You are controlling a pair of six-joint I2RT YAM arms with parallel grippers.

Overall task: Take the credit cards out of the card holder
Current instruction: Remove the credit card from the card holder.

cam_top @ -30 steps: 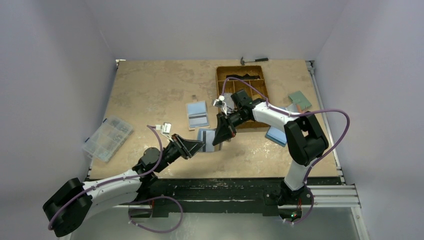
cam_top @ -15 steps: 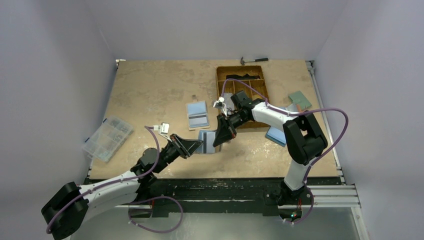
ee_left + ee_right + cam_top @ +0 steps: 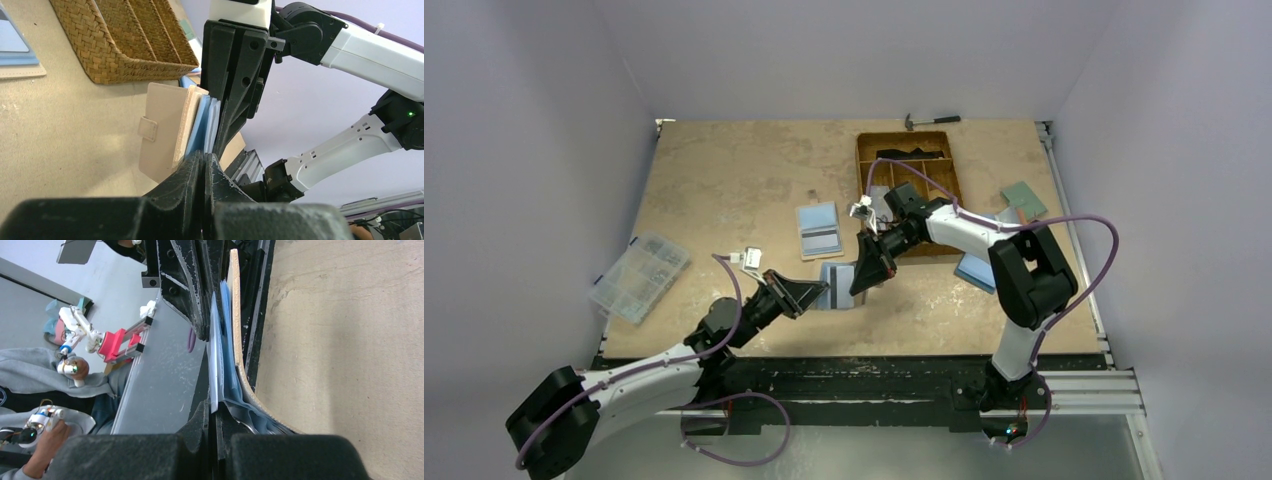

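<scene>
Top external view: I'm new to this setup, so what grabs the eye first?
Mid-table, the left hand and right hand meet, both pinched shut on the tan card holder, its blue credit cards fanned. Behind stands a woven compartment tray; a clear organiser box sits at the left edge.

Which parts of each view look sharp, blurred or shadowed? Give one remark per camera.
Top external: soft, even light, faint shadows on the table. Left wrist: the left tool, nearest the lens, is dark and blurred; the card holder is sharp. Right wrist: the right tool is a blurred black mass; the credit cards show crisp edges.
</scene>
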